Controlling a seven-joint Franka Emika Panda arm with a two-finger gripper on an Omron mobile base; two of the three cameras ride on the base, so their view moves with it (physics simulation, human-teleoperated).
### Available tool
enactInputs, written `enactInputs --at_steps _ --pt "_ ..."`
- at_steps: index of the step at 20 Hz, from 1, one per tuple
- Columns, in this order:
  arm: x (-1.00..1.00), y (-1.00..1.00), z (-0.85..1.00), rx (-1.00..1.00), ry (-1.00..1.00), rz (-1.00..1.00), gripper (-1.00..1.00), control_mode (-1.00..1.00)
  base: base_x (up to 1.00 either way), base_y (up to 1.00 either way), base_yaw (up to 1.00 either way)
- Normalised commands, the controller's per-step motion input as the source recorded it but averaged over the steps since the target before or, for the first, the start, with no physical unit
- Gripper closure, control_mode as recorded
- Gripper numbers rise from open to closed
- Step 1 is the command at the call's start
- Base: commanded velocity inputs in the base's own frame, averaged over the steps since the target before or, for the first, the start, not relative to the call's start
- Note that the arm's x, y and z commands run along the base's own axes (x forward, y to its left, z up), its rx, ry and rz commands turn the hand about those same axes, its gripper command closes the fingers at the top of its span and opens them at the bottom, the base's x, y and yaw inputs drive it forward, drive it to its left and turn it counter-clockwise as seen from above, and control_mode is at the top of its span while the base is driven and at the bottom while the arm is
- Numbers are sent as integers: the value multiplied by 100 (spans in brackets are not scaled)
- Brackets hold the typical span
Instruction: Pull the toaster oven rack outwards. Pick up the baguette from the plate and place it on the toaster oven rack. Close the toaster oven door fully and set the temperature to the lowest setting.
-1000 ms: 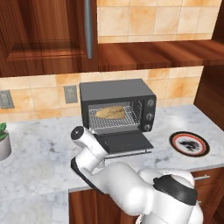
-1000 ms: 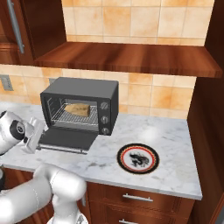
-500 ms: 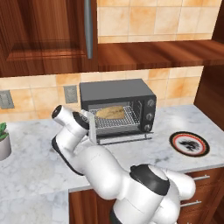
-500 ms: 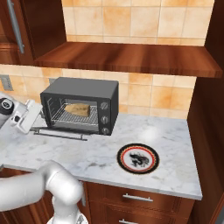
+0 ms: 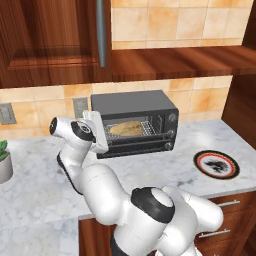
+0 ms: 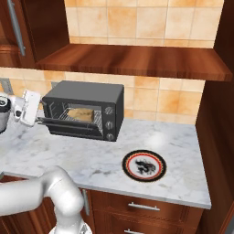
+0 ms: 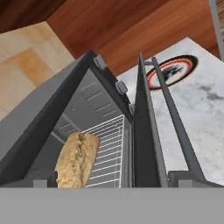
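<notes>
The claw [image 5: 99,131] sits at the oven's [image 5: 134,123] open left front corner with jaws spread wide, grasping nothing. Just ahead of it the door [image 7: 144,131] stands raised most of the way but not shut; judged, the claw is placed there to push it closed. Inside, beyond the door, one baguette [image 7: 77,159] lies on the one rack [image 7: 108,148], so loading appears complete. One plate [image 6: 144,165] sits bare on the counter [image 6: 91,160], well off to the claw's far side, past the oven. Three knobs [image 6: 109,123] run down the oven's front, untouched; the temperature setting remains to be done.
</notes>
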Motion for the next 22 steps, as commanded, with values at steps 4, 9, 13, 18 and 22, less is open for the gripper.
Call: enactInputs --at_steps 4,9,13,18,22 --pt "57 2 -23 -13 -44 18 -100 -100 0 0 0" --pt "50 0 -25 -9 -39 25 -100 -100 0 0 0" --pt "45 0 -25 -7 -29 23 -100 -100 0 0 0" --pt "55 1 -34 -7 -18 17 -100 -100 0 0 0" --pt "43 7 -31 -7 -15 16 -100 -100 0 0 0"
